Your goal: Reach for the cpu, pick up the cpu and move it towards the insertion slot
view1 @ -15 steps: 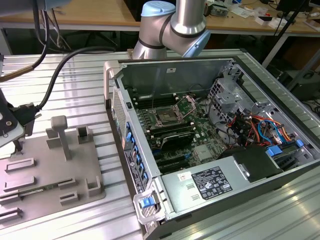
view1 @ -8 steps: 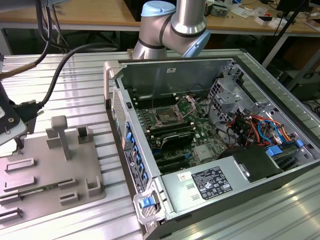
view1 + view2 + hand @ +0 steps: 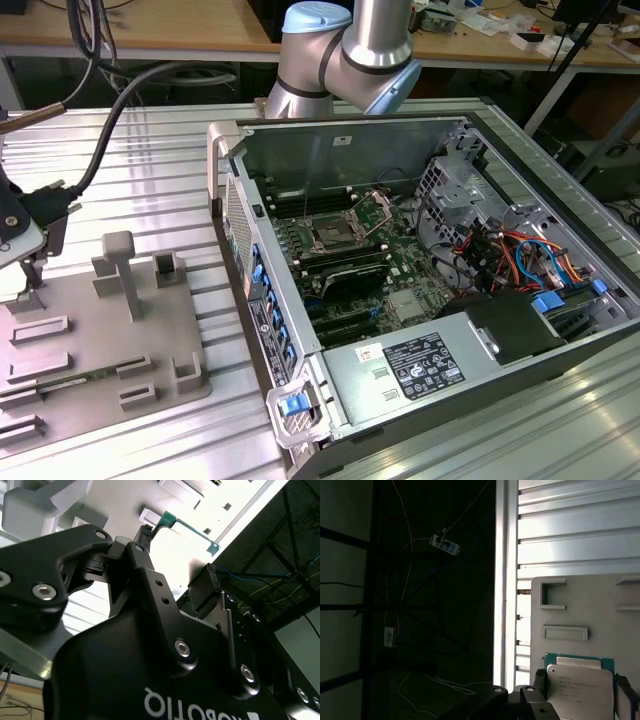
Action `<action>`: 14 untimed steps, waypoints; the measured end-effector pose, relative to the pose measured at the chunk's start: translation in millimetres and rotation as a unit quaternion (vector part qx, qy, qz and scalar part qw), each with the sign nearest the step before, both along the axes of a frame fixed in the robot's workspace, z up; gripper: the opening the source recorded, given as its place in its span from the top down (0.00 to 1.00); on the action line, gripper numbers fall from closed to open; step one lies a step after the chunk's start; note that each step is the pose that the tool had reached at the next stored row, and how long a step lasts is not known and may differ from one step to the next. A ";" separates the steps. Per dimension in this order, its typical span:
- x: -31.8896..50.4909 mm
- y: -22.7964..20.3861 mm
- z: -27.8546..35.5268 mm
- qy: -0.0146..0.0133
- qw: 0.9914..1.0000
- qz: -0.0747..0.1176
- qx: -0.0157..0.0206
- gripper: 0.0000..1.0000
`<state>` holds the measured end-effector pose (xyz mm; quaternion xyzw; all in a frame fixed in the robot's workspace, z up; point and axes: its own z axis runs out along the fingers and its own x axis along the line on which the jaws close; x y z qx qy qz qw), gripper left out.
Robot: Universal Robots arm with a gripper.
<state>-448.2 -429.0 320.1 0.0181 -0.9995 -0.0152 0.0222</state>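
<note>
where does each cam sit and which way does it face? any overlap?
Exterior view: off the arm, high over the table, facing down at the open computer case, insertion slot and grey plate; the arm shows behind the case.
Second wrist view: on the wrist, facing along the gripper body to the cpu and its green rim.
First wrist view: on the wrist, facing the cpu, the plate and the table's edge; dark gripper parts show.
Shared: the cpu in both wrist views; the plate in all three.

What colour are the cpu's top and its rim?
The cpu has a silvery-white top and a thin green rim, best seen in the first wrist view.
</note>
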 end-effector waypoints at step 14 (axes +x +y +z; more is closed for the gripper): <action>0.1 0.0 25.3 0.000 1.000 0.000 0.000 0.45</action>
